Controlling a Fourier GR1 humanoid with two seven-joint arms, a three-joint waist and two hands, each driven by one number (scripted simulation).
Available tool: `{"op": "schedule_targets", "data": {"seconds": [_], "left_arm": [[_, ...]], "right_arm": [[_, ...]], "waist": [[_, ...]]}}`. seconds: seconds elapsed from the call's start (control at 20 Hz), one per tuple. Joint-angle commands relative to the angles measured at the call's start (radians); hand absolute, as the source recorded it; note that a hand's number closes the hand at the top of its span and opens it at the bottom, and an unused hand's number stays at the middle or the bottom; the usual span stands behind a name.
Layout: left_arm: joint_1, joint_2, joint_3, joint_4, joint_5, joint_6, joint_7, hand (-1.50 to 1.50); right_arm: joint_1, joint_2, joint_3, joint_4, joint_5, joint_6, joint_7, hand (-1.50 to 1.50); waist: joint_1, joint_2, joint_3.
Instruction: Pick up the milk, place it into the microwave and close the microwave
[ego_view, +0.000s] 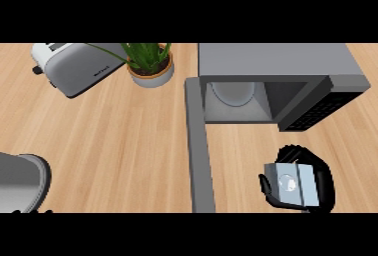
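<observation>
The boxy milk carton (294, 185) is being gripped by the right hand (319, 176), fingers (266, 189) curled round it. A round glass plate (235, 93) is sitting inside the open grey microwave (273, 62), above the wood-grain tabletop (125, 140).

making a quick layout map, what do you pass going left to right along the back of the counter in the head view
toaster → potted plant → open microwave door → microwave

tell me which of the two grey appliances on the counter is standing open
The microwave at the upper right: its door is swung out toward the robot, showing the inside. The toaster at the upper left has no open door.
</observation>
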Motion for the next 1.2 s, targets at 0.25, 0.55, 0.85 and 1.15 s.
{"op": "schedule_targets", "data": {"seconds": [0.25,0.55,0.85,1.15], "left_arm": [[-0.06,0.028,0.087,0.056,0.045,-0.023,-0.002,-1.5],[-0.034,0.026,0.103,0.086,0.067,-0.055,-0.016,-1.5],[0.003,-0.002,0.066,0.03,0.033,-0.037,0.003,-1.5],[-0.063,0.035,0.145,0.025,0.126,-0.042,0.062,-1.5]], "right_arm": [[-0.119,0.006,0.108,-0.033,0.052,-0.206,0.108,1.5],[-0.293,0.006,0.153,0.155,0.037,-0.312,0.111,1.5],[-0.434,0.007,0.138,0.327,0.108,-0.425,0.186,1.5],[-0.641,0.006,0.053,0.692,-0.037,-0.439,0.035,1.5]], "waist": [[0.013,0.005,0.001],[0.02,0.006,0.001],[0.022,0.006,0.001],[0.033,0.013,0.002]]}}
